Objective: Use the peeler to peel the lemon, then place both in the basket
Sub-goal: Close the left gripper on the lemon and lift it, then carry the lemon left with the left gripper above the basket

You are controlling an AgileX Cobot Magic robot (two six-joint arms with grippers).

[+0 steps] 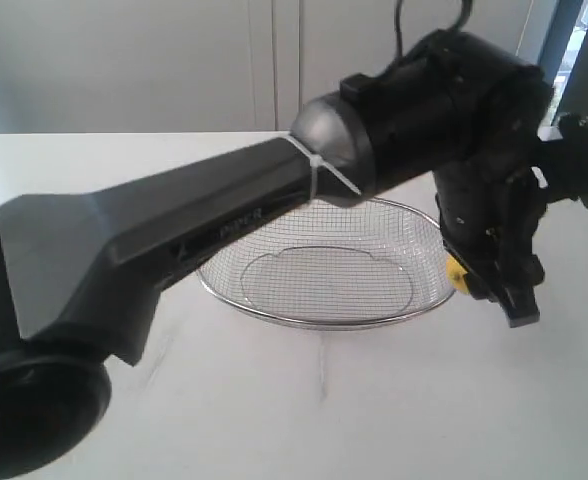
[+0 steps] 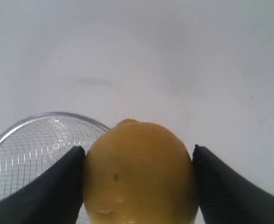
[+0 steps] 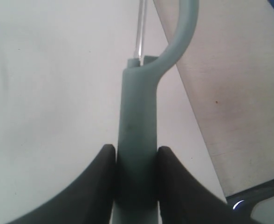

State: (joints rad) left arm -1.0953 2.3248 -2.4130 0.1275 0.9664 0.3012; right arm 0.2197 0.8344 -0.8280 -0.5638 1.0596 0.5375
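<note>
The yellow lemon (image 2: 139,175) sits between both fingers of my left gripper (image 2: 138,151), which is shut on it. In the exterior view this gripper (image 1: 499,285) hangs just off the right rim of the wire-mesh basket (image 1: 374,318), and only a sliver of the lemon (image 1: 457,276) shows. The basket's rim (image 2: 30,122) also appears beside the lemon in the left wrist view. My right gripper (image 3: 136,151) is shut on the pale teal handle of the peeler (image 3: 137,107), whose curved head and thin blade (image 3: 140,28) point away over the white table.
The left arm's long grey link (image 1: 174,240) crosses the exterior view and hides the basket's left part. The white table (image 1: 374,410) lies under everything. The table's edge, with floor (image 3: 239,93) beyond it, runs beside the peeler in the right wrist view.
</note>
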